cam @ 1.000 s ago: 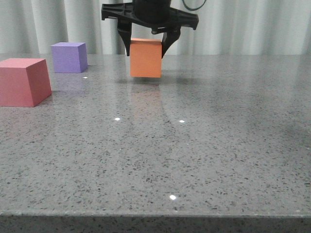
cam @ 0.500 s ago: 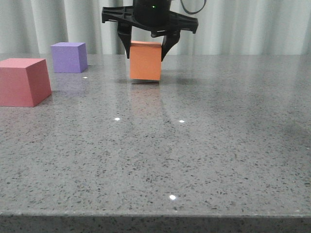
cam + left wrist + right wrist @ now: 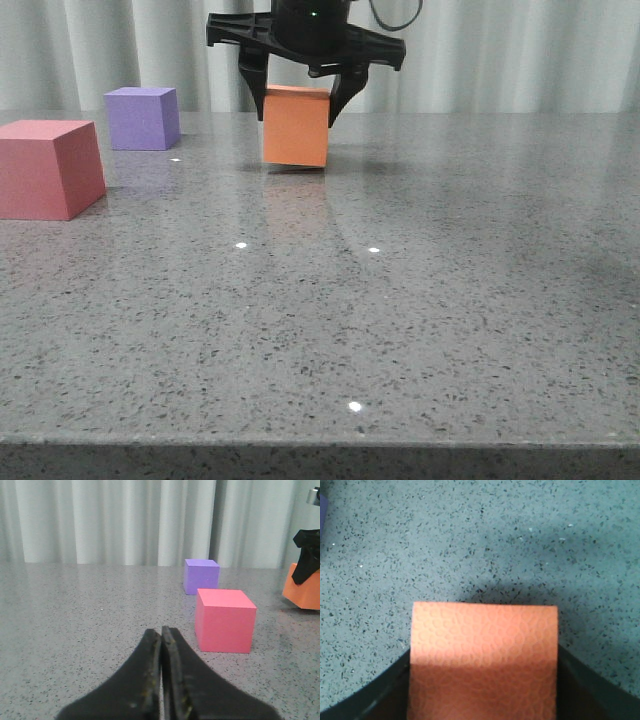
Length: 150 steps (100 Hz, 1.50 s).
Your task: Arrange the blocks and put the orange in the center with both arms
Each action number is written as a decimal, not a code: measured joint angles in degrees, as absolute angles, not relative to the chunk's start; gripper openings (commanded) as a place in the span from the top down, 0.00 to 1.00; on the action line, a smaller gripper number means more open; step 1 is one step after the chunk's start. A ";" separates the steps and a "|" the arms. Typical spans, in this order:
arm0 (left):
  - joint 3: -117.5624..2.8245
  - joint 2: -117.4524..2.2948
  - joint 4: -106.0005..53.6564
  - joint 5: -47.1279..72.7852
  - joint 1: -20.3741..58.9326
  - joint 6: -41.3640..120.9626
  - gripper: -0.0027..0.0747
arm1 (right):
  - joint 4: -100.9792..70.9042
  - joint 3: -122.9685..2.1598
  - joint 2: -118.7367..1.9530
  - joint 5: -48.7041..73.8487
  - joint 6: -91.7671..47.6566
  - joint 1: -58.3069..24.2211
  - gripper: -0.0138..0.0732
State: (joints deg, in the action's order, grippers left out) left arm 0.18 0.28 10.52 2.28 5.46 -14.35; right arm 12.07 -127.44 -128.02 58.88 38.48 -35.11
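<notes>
Your right pincer (image 3: 305, 98) grips the orange cube (image 3: 296, 126), slightly tilted, low over the tabletop (image 3: 400, 300). Your left pincer (image 3: 161, 640) is closed on nothing, near the red-pink cube (image 3: 224, 620).

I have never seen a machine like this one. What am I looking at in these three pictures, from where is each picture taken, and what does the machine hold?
This is a robot with two arms, each ending in a black two-fingered gripper. The wide picture comes from a camera looking forward over a grey speckled table. The other two come from cameras on the wrists, so each looks along its own fingers.

Three cubes are present. The red-pink cube and the purple cube stand on the table at the left, apart from each other. The orange cube is clamped in the right gripper and looks slightly tilted, low over the table or just touching it. The right wrist picture shows this cube from above, filling the space between the fingers.

The left gripper is shut and holds nothing.
</notes>
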 measured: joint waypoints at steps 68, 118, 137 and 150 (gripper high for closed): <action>0.18 0.28 10.52 2.28 5.46 -14.35 0.99 | 12.00 -128.93 -127.51 59.49 35.76 -35.11 0.11; 0.18 0.28 10.52 2.28 5.46 -14.35 0.99 | 11.40 -130.13 -118.10 69.03 21.13 -29.73 0.12; 0.18 0.28 10.52 2.28 5.46 -14.35 0.99 | 11.40 -125.49 -112.92 68.83 17.29 -27.95 0.12; 0.18 0.28 10.52 2.28 5.46 -14.35 0.99 | 11.33 -116.44 -107.33 64.32 16.94 -26.42 0.12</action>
State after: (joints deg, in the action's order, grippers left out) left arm 0.18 0.28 10.52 2.28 5.46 -14.35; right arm 11.33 -116.44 -107.33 64.32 16.94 -26.42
